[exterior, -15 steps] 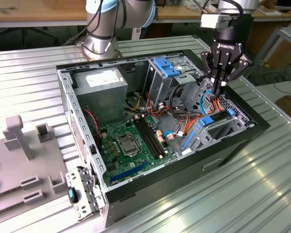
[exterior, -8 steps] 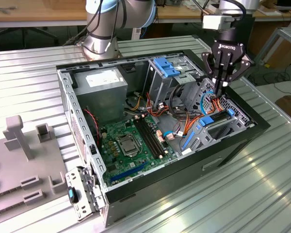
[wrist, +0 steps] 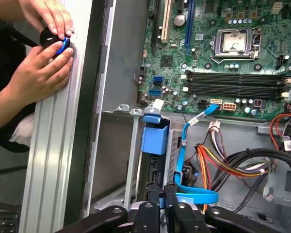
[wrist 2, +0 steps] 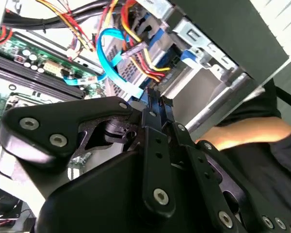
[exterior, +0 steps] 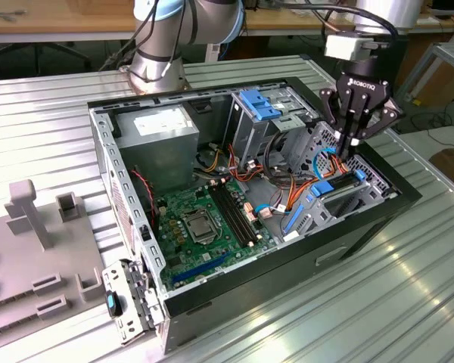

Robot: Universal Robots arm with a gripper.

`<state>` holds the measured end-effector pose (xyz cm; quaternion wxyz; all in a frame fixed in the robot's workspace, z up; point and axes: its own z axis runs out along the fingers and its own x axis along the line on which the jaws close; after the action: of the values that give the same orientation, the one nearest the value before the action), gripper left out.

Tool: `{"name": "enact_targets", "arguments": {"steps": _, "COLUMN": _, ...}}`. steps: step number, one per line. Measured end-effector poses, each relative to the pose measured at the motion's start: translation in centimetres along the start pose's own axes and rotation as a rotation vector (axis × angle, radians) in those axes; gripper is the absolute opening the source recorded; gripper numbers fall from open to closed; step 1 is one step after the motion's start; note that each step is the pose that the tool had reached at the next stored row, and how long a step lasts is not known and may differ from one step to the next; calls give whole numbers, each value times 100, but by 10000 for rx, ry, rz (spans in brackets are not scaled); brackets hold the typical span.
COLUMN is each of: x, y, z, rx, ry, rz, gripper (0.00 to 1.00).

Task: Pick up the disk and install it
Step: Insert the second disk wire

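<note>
Exterior view: pincer [exterior: 351, 153] holding blue cable.

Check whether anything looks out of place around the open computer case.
Yes: a person's hands rest on the table right beside the case, pinching a small black-and-blue object, while the gripper is down in the drive bay. Hands that near a working arm stand out.
</note>
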<state>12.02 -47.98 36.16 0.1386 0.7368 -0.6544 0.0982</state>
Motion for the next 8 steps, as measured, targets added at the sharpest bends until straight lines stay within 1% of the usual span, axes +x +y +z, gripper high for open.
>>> {"name": "enact_targets", "arguments": {"steps": 1, "x": 13, "y": 8, "z": 6, "rx": 17, "ry": -137, "rz": -6, "gripper": 17}}
{"name": "enact_targets", "arguments": {"steps": 2, "x": 32, "y": 17, "z": 14, "rx": 40, "ry": -313, "rz": -12, "gripper": 17}}
{"name": "enact_targets", "arguments": {"steps": 3, "x": 48, "y": 24, "z": 22, "rx": 58, "ry": -454, "rz": -17, "gripper": 17}}
{"name": "enact_targets", "arguments": {"steps": 4, "x": 70, "y": 33, "z": 33, "rx": 81, "ry": -637, "rz": -24, "gripper": 17}}
{"name": "enact_targets", "arguments": {"steps": 5, "x": 83, "y": 39, "z": 38, "rx": 94, "ry": -744, "rz": -28, "gripper": 17}}
{"name": "enact_targets", "arguments": {"steps": 6, "x": 121, "y": 51, "z": 56, "rx": 121, "ry": -960, "rz": -36, "gripper": 17}}
{"name": "enact_targets", "arguments": {"steps": 7, "x": 172, "y": 58, "z": 82, "rx": 139, "ry": -1103, "rz": -43, "gripper": 17}}
{"name": "enact_targets", "arguments": {"steps": 8, "x": 247, "y": 68, "z": 123, "rx": 150, "ry": -1207, "rz": -44, "gripper": 17}}
